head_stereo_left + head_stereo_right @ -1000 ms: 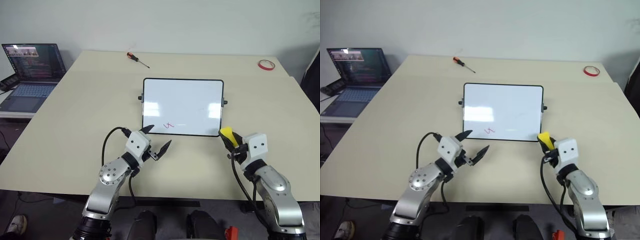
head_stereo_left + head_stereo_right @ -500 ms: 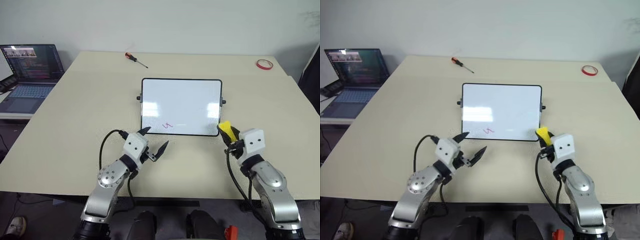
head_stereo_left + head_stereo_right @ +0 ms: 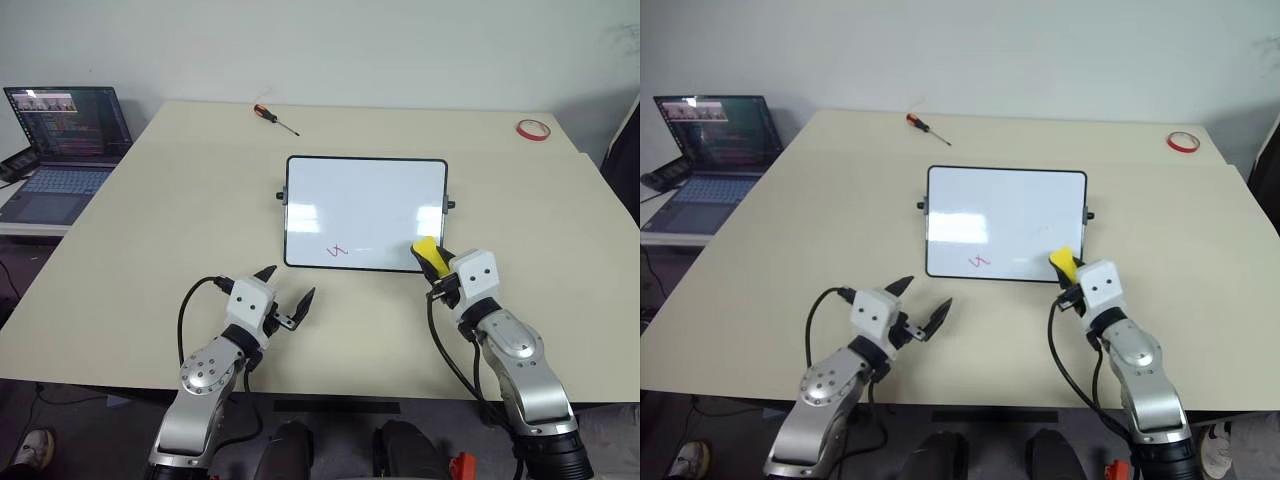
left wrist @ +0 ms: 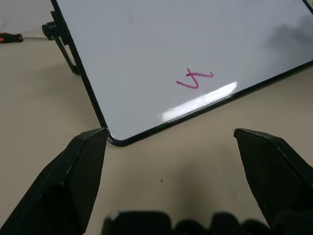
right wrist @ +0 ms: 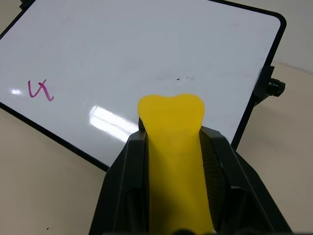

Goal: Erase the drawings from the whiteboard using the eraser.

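Note:
The whiteboard lies in the middle of the table, with one small red drawing near its front edge, left of centre. My right gripper is shut on the yellow eraser, whose tip hangs over the board's front right corner, well to the right of the drawing. In the right wrist view the eraser sticks out between the fingers over the board, the drawing off to the side. My left gripper stands open over bare table just in front of the board's front left corner.
A red-handled screwdriver lies at the far side of the table and a red tape ring at the far right corner. An open laptop sits on a side desk to the left. The table's front edge runs just below both arms.
My right gripper has carried the eraser left and forward, onto the board's front right corner. The left gripper has drawn back and to the left, off the board's front edge.

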